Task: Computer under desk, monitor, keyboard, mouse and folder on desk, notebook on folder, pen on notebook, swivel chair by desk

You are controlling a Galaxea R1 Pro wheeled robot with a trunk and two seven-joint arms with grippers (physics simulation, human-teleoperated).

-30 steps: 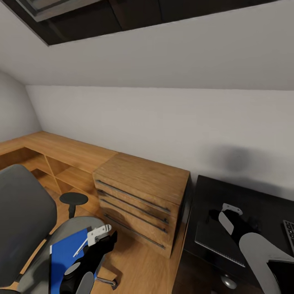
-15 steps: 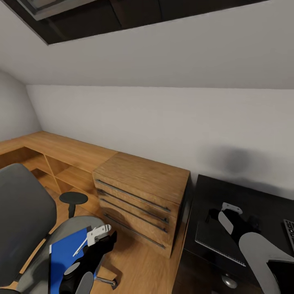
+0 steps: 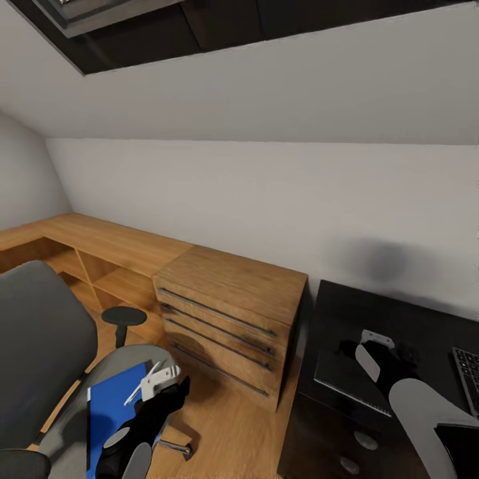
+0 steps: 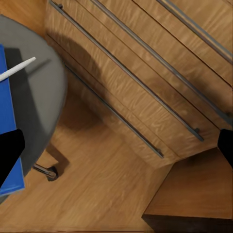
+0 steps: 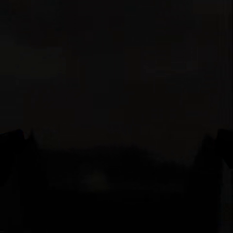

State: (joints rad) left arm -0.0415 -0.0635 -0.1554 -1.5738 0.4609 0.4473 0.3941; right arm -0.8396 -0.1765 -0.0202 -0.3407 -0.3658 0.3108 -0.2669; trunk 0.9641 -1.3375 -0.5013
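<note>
Nearest, the left gripper is held over the swivel chair, its fingers spread wide apart in the left wrist view and nothing between them; the blue folder lies flat on the grey seat just beside it, with the white pen lying across the folder's top edge; the folder is judged light, thin and stiff but slippery on the seat (the pen may roll off if it is tilted), so a hold at an overhanging edge is advised. Further right, the right gripper is poised above the dark notebook on the black desk; whether it is open cannot be told; the keyboard is seen at the desk's edge. Beyond, a wooden drawer unit stands against the wall.
</note>
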